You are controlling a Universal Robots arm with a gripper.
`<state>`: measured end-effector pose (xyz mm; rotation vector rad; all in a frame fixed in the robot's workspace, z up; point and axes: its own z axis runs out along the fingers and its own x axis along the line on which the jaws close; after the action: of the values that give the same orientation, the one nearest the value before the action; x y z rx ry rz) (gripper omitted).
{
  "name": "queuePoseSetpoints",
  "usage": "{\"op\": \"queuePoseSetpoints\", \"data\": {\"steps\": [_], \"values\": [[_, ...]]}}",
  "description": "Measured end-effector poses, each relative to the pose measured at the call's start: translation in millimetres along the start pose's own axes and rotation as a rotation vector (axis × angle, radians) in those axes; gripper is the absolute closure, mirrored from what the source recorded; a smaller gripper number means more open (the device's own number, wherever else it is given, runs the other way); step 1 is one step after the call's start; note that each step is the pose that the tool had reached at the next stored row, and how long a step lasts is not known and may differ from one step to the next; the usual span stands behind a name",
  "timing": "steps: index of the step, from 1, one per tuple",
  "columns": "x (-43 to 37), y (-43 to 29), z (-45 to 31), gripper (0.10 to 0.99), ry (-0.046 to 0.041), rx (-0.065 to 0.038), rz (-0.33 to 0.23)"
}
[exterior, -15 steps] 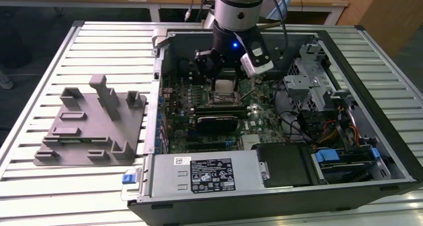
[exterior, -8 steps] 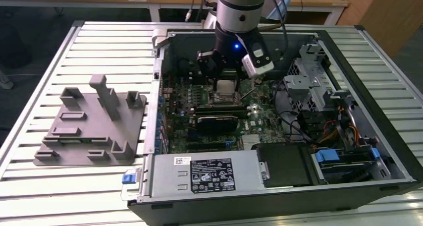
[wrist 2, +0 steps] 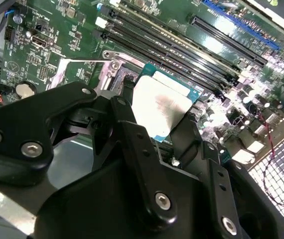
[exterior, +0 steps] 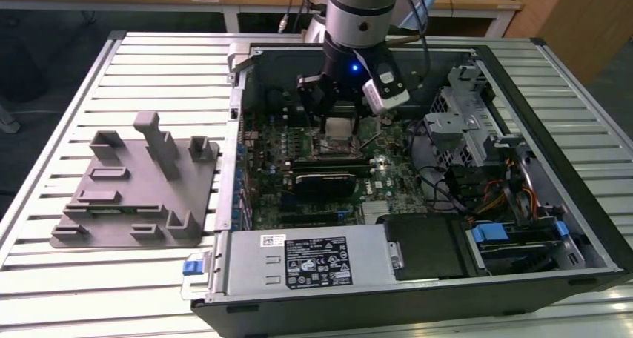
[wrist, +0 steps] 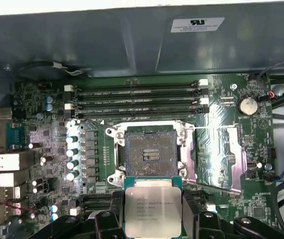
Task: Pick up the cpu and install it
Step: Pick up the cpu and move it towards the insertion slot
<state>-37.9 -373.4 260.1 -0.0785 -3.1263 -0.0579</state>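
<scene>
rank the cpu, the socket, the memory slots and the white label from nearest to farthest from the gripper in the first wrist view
1. cpu, held in the gripper.
2. socket, on the motherboard just past the cpu.
3. memory slots, beyond the socket.
4. white label, on the case wall, farthest.

You get bright, even overhead light on the slatted table [exterior: 148,64] in the exterior view, the computer case [exterior: 416,312] shadowed inside, while glare bleaches the cpu [wrist 2: 162,107] top (almost white) in the second wrist view and streaks the metal plate [wrist: 216,149] in the first wrist view.
</scene>
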Motion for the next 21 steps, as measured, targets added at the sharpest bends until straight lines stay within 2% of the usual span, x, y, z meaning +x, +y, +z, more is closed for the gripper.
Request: {"op": "queuePoseSetpoints", "data": {"steps": [3, 8, 17, 21], "values": [[0.0, 0.5, 2.3, 0.541, -0.0018, 0.0, 0.0], [0.0, 1.5, 7.3, 0.541, -0.0148, -0.001, -0.001], [0.0, 1.7, 7.5, 0.541, -0.0154, -0.001, -0.001], [0.0, 1.6, 8.8, 0.541, -0.0279, -0.001, -0.001]]}}
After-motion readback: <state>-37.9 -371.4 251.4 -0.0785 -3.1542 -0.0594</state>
